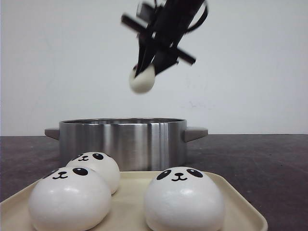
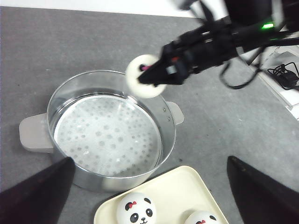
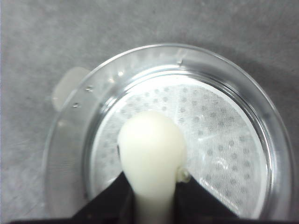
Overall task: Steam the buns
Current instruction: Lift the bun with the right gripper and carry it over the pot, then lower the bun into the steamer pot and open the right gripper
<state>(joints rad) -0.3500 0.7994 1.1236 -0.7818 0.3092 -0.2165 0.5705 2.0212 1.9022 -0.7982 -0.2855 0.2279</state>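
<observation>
We see a robot test room, not a real kitchen. The wall (image 1: 57, 62) is bare and white, the table (image 1: 269, 163) is dark grey, and loose black cables (image 2: 285, 74) lie at its edge.

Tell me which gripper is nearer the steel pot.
Right. The right gripper hangs above the pot, gripping a bun. The left gripper sits higher and back, over the tray side.

Three buns (image 1: 184, 198) sit on a tray (image 1: 240, 204) before the pot (image 1: 122, 140); a fourth bun (image 1: 142, 79) hangs above.
</observation>
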